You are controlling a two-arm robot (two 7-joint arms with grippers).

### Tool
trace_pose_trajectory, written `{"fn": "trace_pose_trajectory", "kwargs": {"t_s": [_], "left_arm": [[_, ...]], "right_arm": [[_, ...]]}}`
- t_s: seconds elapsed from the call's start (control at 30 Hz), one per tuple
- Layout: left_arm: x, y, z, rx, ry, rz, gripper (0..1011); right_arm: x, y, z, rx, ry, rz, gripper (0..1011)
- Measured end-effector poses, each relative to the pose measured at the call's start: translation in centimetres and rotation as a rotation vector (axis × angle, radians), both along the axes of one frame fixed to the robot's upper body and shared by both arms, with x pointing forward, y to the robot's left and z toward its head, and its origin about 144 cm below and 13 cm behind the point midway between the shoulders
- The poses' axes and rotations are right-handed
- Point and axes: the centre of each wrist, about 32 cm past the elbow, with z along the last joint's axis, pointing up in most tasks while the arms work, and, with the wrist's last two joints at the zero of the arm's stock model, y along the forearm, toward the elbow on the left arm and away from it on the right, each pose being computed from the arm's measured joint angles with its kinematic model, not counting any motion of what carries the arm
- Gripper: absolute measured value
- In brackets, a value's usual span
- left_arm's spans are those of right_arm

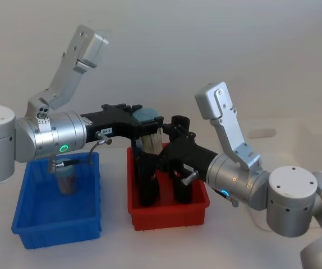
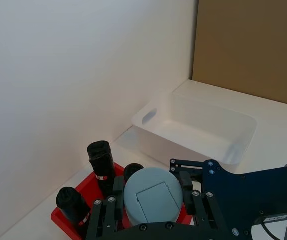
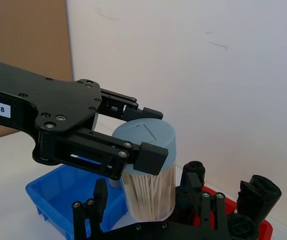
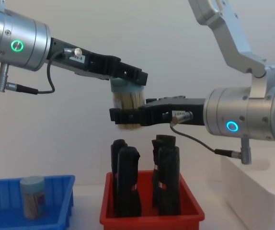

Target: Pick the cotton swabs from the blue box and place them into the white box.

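My left gripper (image 1: 147,120) is shut on the pale blue lid of a cotton swab jar (image 4: 127,103) and holds it upright in the air above the red bin (image 1: 169,216). My right gripper (image 4: 123,115) reaches in from the right, its fingers open on either side of the jar's clear lower body (image 3: 148,187). A second cotton swab jar (image 1: 67,179) stands in the blue box (image 1: 57,216) at the left. The white box (image 2: 198,127) sits to the right, past the red bin, and looks empty.
The red bin between the two boxes holds several tall black objects (image 4: 125,184) standing upright, directly under the held jar. A white wall runs close behind the table. The right arm's elbow hangs over the white box (image 4: 257,191).
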Motion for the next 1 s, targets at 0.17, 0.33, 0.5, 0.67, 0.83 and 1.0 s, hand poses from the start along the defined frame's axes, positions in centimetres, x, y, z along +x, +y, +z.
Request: {"fn": "trace_pose_trajectory", "kwargs": {"t_s": [0.17,0.33,0.5,0.67,0.83,1.0], "left_arm": [[0.00,0.00,0.00,0.000,0.000,0.000,661],[0.00,0.00,0.00,0.000,0.000,0.000,661],[0.00,0.00,0.00,0.000,0.000,0.000,661],[0.00,0.00,0.00,0.000,0.000,0.000,660],[0.00,0.00,0.00,0.000,0.000,0.000,661],[0.00,0.00,0.01,0.000,0.000,0.000,661]], "right_arm": [[-0.02,0.16,0.04,-0.006,0.002,-0.011,1002],[-0.09,0.36,0.14,-0.012,0.002,-0.027,1002],[-0.21,0.63,0.23,-0.014,0.002,-0.046,1002],[-0.27,0.77,0.26,-0.014,0.001,-0.053,946],[-0.29,0.86,0.26,-0.009,-0.001,-0.052,839],[-0.27,0.90,0.21,-0.002,-0.003,-0.049,682]]}}
